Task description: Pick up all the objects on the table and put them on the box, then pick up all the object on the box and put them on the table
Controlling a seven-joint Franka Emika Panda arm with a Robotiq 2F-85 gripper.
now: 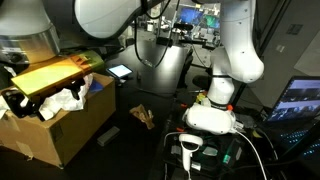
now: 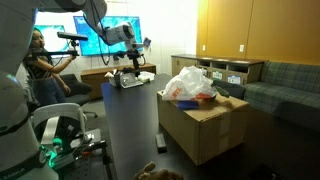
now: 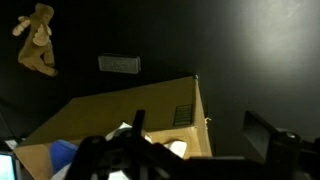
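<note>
The gripper (image 3: 190, 152) is seen nearest, at the lower edge of the wrist view. Its jaws are spread wide and nothing is held between them. Just behind it, in the lower middle of that frame, the box (image 3: 150, 108) is found with its top closed, and a blue piece (image 3: 62, 152) lies on it, at the lower left. In an exterior view a white plastic bag (image 2: 190, 82) is heaped on top of the box, right of the middle of the frame, and a blue piece (image 2: 185, 100) is seen under the edge of the bag.

Farther away, in the upper left of the wrist view, a brown piece (image 3: 35, 42) lies on the black table (image 3: 250, 50), well apart from the box. Near it a small grey flat thing (image 3: 120, 64) is seen; what it is cannot be told.

The first half of the task is judged to be almost done: most things are gathered on the box. The brown piece, and perhaps the grey thing, are left to be picked up. The second half, where everything is brought back to the table, is judged as not begun.
</note>
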